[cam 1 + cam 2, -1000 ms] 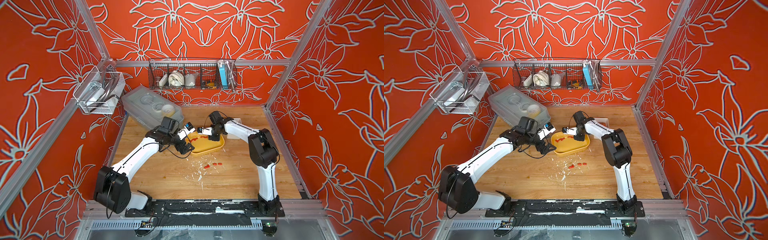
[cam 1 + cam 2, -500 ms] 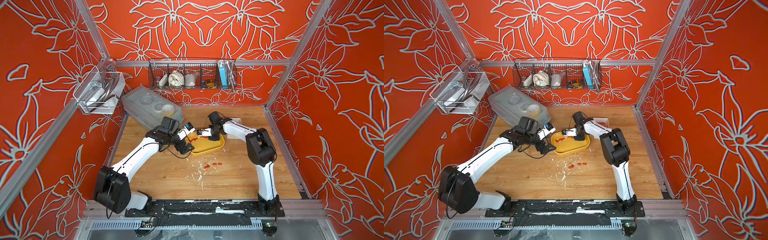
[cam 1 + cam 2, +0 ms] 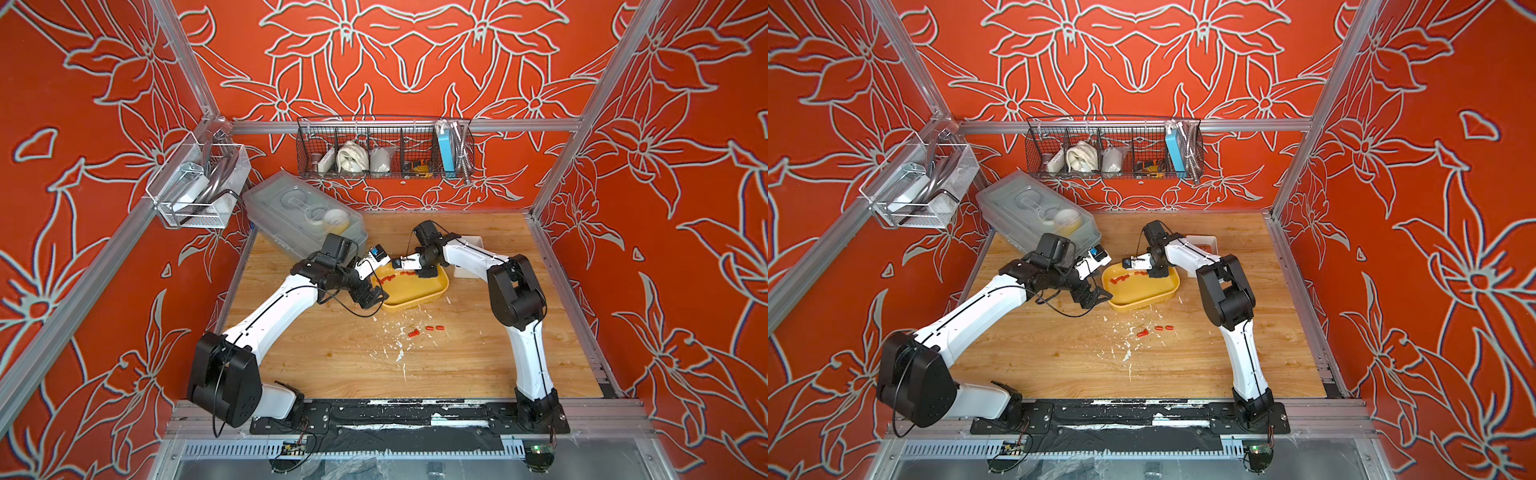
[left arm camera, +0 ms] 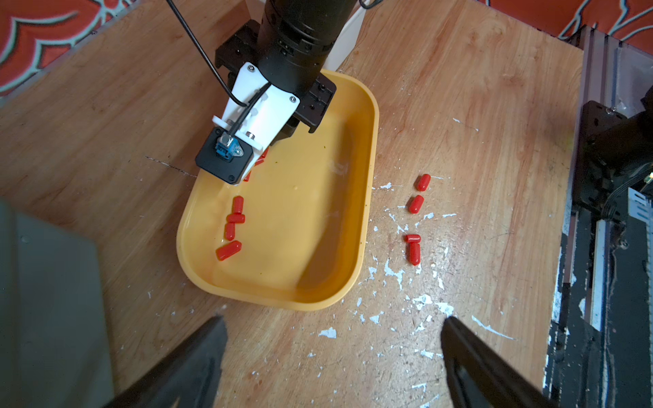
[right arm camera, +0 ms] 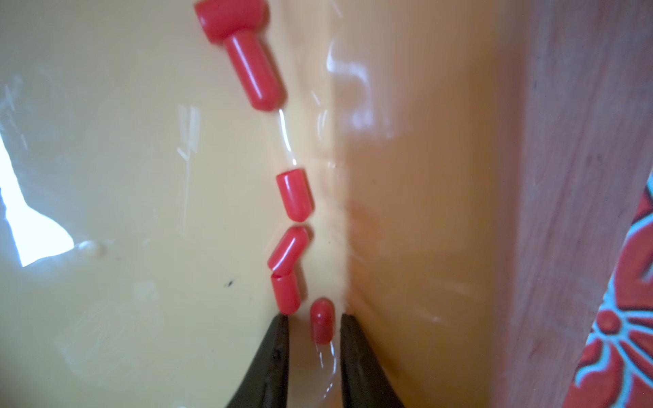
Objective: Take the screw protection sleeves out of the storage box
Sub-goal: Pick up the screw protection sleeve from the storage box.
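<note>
Four screw protection sleeves (image 4: 416, 204) lie on table (image 4: 477, 106), several left in storage box (image 4: 371, 141); right hand (image 5: 315, 319) narrowly apart astride one, unclamped; left hand (image 4: 334, 321) wide apart, empty.

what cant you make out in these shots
- Left wrist view: the right arm covers part of the row of screw protection sleeves in the storage box, so no full count.
- Right wrist view: the sleeve farthest from the right gripper is cut by the frame edge.
- Both top views: the white bin's contents are partly behind the right arm and too small to tell.
</note>
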`<move>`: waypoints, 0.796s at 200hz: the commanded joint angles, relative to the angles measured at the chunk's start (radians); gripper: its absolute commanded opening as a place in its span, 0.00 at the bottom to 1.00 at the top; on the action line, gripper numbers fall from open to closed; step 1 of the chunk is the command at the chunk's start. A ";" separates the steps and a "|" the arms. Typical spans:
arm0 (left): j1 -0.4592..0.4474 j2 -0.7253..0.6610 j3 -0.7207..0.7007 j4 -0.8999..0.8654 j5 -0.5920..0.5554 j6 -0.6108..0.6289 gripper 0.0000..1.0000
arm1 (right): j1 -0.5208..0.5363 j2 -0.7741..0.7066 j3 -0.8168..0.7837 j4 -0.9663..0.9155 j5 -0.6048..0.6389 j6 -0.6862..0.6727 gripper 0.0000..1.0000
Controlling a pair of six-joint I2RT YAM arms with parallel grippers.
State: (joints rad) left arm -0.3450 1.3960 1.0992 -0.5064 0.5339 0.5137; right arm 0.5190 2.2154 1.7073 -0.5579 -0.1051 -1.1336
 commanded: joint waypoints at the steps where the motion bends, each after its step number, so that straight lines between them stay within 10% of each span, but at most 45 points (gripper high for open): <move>1: 0.000 -0.014 -0.007 -0.011 0.000 0.013 0.94 | 0.001 0.079 -0.017 -0.108 0.041 -0.078 0.23; 159: 0.000 -0.043 -0.010 -0.014 -0.012 0.014 0.94 | -0.003 0.018 0.077 -0.191 -0.021 0.012 0.00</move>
State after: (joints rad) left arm -0.3450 1.3800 1.0973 -0.5072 0.5175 0.5175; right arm 0.5198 2.2398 1.7580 -0.6125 -0.0895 -1.1301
